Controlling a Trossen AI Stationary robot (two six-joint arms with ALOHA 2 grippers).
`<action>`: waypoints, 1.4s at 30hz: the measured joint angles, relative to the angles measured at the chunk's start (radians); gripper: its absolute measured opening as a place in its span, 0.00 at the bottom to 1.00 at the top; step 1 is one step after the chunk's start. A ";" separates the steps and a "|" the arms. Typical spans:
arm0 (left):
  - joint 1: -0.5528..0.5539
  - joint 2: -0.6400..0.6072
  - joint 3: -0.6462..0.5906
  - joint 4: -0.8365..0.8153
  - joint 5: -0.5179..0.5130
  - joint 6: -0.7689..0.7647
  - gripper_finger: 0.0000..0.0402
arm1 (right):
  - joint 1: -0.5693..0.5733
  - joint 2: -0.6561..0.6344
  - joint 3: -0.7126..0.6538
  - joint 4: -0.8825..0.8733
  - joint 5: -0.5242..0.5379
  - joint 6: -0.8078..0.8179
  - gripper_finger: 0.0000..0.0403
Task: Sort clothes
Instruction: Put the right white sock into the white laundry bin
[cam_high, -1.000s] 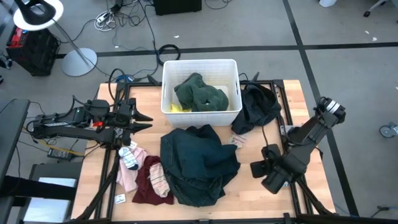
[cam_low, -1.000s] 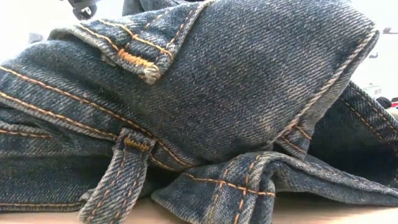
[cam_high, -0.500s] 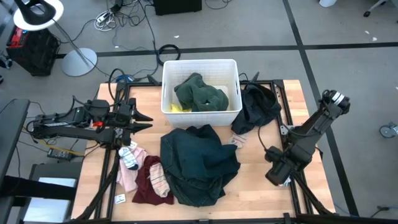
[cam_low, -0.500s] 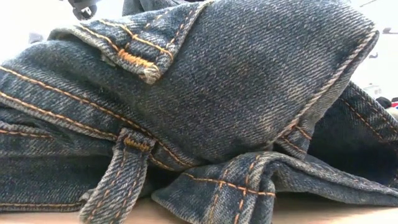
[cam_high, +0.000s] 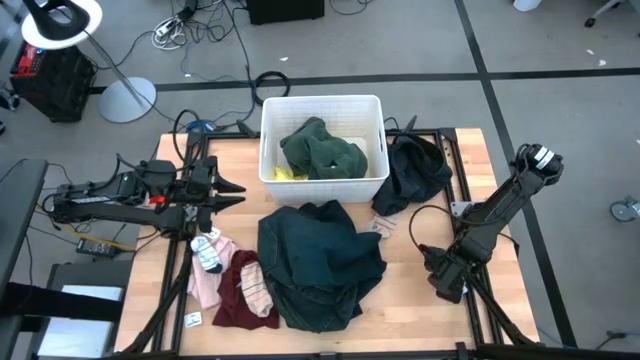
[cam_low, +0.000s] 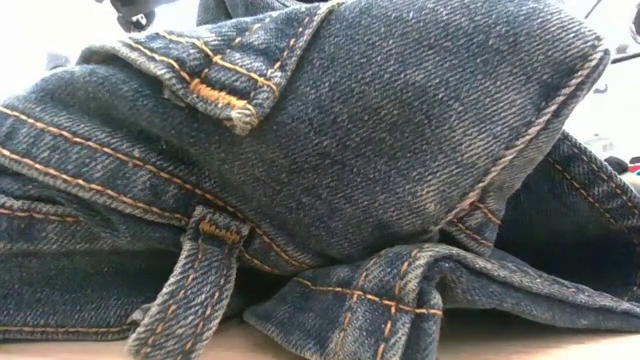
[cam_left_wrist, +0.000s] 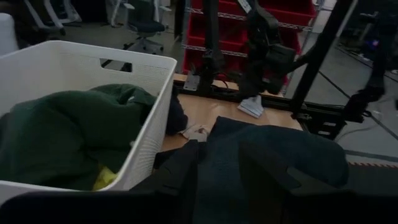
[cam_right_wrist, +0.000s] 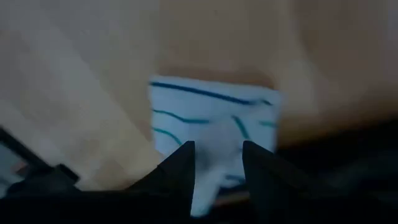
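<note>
Swung lower right: right gripper (cam_high: 437, 283), jaws apart, empty, over limp light striped sock (cam_right_wrist: 214, 121); pinch mid-fabric.

My overhead view is evenly lit with soft shadows; my right wrist view is motion-blurred, my left one dim

Forest green garment (cam_left_wrist: 56, 134) fills the white bin (cam_left_wrist: 146, 118); dark teal garment (cam_left_wrist: 280, 152) lies beside it.
</note>
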 joint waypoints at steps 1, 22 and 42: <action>0.000 0.000 0.000 0.000 -0.015 0.000 0.30 | 0.000 0.000 -0.018 0.042 -0.007 -0.003 0.33; 0.000 -0.002 0.000 -0.021 -0.078 0.031 0.30 | -0.079 0.000 -0.091 0.236 0.032 0.130 0.01; 0.000 -0.035 0.000 -0.118 -0.076 0.142 0.30 | -0.394 0.048 0.589 -0.355 0.452 0.041 0.00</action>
